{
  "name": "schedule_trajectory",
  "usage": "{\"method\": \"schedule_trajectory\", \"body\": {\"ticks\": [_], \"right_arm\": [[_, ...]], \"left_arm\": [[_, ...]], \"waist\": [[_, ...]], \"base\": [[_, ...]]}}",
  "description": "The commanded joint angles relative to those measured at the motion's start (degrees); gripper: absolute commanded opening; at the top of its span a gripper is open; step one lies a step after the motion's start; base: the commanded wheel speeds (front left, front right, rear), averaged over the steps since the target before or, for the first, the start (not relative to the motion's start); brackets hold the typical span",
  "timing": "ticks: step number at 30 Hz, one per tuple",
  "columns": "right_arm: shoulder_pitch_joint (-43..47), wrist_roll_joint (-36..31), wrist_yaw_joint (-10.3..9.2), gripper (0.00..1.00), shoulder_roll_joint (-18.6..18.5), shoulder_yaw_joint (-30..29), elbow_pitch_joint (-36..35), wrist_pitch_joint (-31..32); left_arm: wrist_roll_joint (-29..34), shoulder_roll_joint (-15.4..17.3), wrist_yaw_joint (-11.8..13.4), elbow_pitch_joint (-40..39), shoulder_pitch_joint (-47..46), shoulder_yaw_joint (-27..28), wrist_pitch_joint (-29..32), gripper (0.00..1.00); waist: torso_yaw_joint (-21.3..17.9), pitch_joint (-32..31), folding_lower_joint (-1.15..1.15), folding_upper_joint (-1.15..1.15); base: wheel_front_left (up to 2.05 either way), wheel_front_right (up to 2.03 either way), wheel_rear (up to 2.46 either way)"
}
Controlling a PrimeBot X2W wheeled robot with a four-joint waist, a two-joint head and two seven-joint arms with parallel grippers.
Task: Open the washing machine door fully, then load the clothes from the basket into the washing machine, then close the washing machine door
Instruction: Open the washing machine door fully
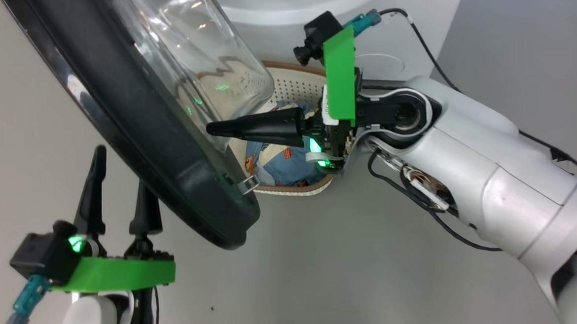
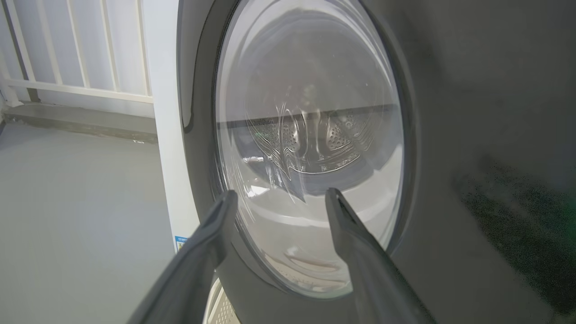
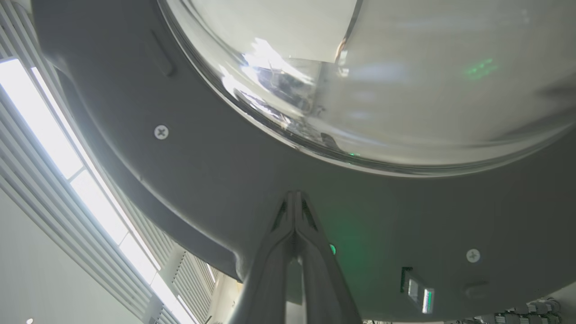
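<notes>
Basket point(image 1: 297, 87) partly behind door point(image 1: 133, 125)

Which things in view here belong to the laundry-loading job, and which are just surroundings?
Part of the job:
washing machine door
washing machine
basket
clothes, in the basket
left gripper, jaws open
right gripper, jaws shut

Just there:
white railing
grey floor
ceiling light strips

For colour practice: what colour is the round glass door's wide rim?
Glossy black rim; head view.
</notes>
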Motion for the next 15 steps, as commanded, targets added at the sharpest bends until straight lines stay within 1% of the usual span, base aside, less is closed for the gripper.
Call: {"method": "schedule_trajectory", "body": {"ticks": [1,7,8,9,11,15], "right_arm": [[1.9,1.4,0.18,0.00,-0.2,0.4,-2.9,-1.7],[4.6,4.8,0.18,0.00,-4.5,2.8,-9.6,-6.3],[4.6,4.8,0.18,0.00,-4.5,2.8,-9.6,-6.3],[5.7,5.9,0.18,0.00,-5.8,3.3,-12.0,-7.8],[6.2,6.4,0.18,0.00,-6.5,3.5,-13.2,-8.6],[8.8,7.9,0.18,0.00,-8.8,4.2,-17.6,-11.4]], "left_arm": [[0.8,1.3,-0.2,-0.5,1.2,2.4,-0.3,1.00],[1.8,1.3,-0.2,0.0,2.9,3.2,-0.3,1.00],[1.8,1.3,-0.2,0.0,2.9,3.2,-0.3,1.00],[2.1,1.3,-0.2,0.1,3.5,3.5,-0.3,1.00],[2.2,1.3,-0.2,0.1,3.8,3.9,-0.3,1.00],[2.9,1.3,-0.2,0.2,5.4,5.0,-0.3,1.00]], "waist": [[-0.9,-1.1,0.00,0.00],[-2.4,-3.6,0.00,0.00],[-2.4,-3.6,0.00,0.00],[-3.0,-4.5,0.00,0.00],[-3.3,-5.0,0.00,0.00],[-4.4,-6.9,0.00,0.00]], "base": [[0.00,0.00,0.00],[0.00,0.00,0.00],[0.00,0.00,0.00],[0.00,0.00,0.00],[0.00,0.00,0.00],[0.00,0.00,0.00]]}}
